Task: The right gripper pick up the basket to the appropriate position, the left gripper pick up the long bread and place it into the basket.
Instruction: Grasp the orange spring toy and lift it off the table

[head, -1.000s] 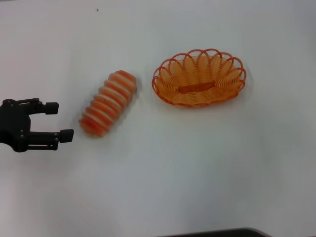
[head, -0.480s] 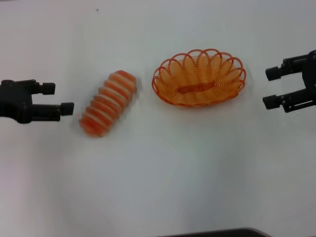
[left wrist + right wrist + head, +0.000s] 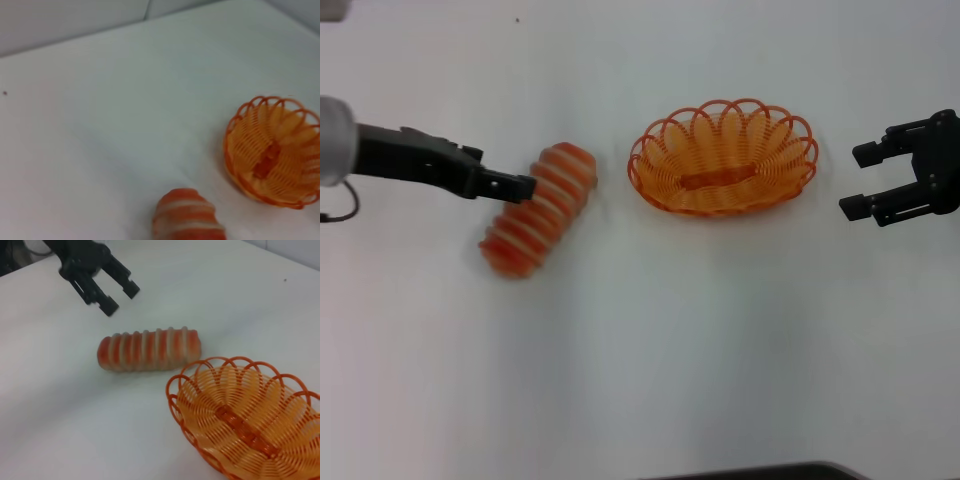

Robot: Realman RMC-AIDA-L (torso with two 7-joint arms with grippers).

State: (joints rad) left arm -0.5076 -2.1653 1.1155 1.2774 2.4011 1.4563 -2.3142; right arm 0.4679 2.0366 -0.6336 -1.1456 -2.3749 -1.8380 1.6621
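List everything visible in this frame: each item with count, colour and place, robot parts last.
long bread: one, orange and cream ribbed, lying on the table left of centre, outside the basket.
basket: one, orange wire, empty, on the table right of the bread.
table: one, white, under everything.
left gripper: one, black, open, at the left side of the bread, not gripping it.
right gripper: one, black, open, right of the basket, apart from it.
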